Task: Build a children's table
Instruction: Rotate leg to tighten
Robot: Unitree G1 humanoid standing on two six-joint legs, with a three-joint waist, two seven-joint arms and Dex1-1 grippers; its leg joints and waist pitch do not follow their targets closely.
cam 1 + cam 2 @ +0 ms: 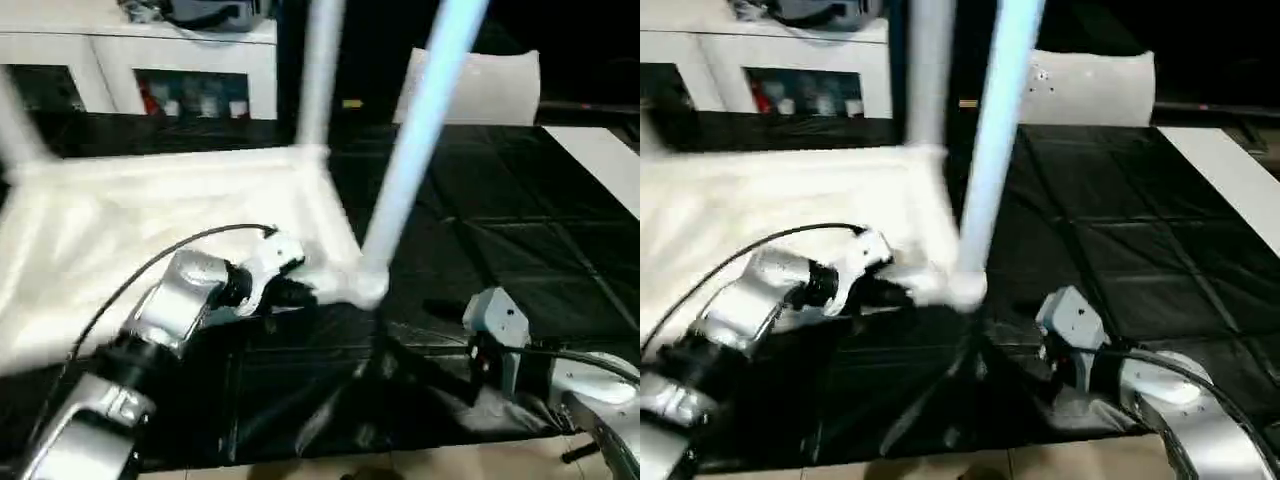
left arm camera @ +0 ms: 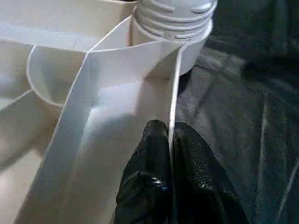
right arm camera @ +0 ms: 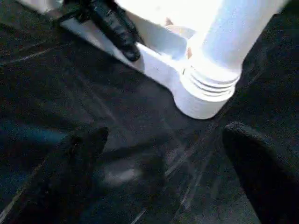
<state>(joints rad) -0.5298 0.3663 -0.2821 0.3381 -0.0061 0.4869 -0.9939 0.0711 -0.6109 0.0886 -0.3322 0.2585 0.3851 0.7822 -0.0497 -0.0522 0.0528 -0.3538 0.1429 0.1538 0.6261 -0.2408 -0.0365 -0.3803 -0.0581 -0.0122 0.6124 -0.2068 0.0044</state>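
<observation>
The children's table lies upside down on a black mat, its white ribbed tabletop (image 1: 150,220) facing up. A white leg (image 1: 420,140) stands in the near corner socket (image 3: 201,100), another leg (image 1: 320,70) rises at the far corner, and a third leg (image 1: 15,125) shows at the left. My left gripper (image 2: 170,140) is shut on the tabletop's thin rim wall just beside the near socket (image 2: 187,42); it also shows as black fingers (image 3: 124,44) on that rim. My right gripper (image 3: 166,135) stands open low over the mat, a little short of the same corner, holding nothing.
The black mat (image 1: 500,200) stretches to the right of the table. A white cabinet (image 1: 150,60) with dark compartments stands at the back left, a white pillow-like slab (image 1: 470,85) at the back right. A white board (image 1: 610,165) lies at the right edge.
</observation>
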